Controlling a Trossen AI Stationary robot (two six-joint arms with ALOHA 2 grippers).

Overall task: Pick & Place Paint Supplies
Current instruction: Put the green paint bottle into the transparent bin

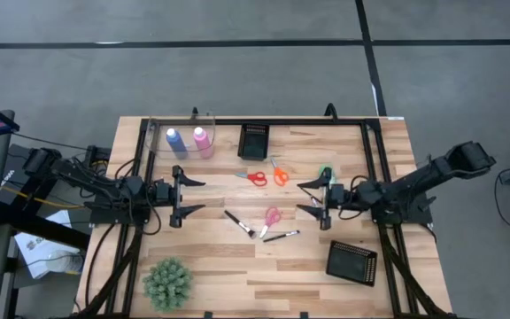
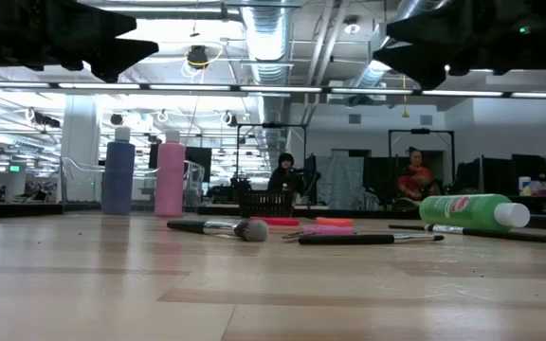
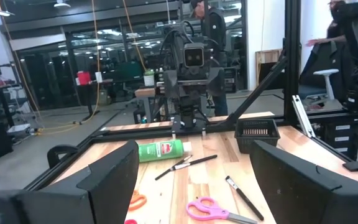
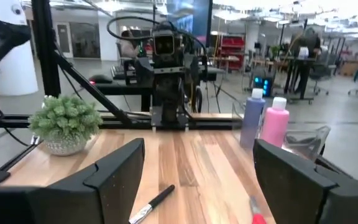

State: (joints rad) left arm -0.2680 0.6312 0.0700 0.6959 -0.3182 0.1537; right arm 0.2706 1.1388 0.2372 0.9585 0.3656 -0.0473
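A blue bottle [image 1: 173,140] and a pink bottle [image 1: 202,140] stand upright on their bases at the far left of the table. A green bottle [image 1: 326,173] lies on its side just beyond my right gripper. Red scissors [image 1: 255,177], orange scissors [image 1: 279,173], pink scissors [image 1: 272,217] and two dark brushes [image 1: 239,223] [image 1: 280,236] lie flat mid-table. My left gripper [image 1: 189,195] is open, above the table's left part, pointing level toward the middle. My right gripper [image 1: 311,197] is open, facing it from the right. Neither has anything between its fingers.
A black mesh tray [image 1: 253,140] stands at the far middle and another [image 1: 351,261] at the near right. A spiky green plant [image 1: 167,283] sits near the front left edge. A clear plastic container [image 4: 303,140] stands by the two upright bottles. A black frame [image 1: 264,121] borders the table. People are in the room behind.
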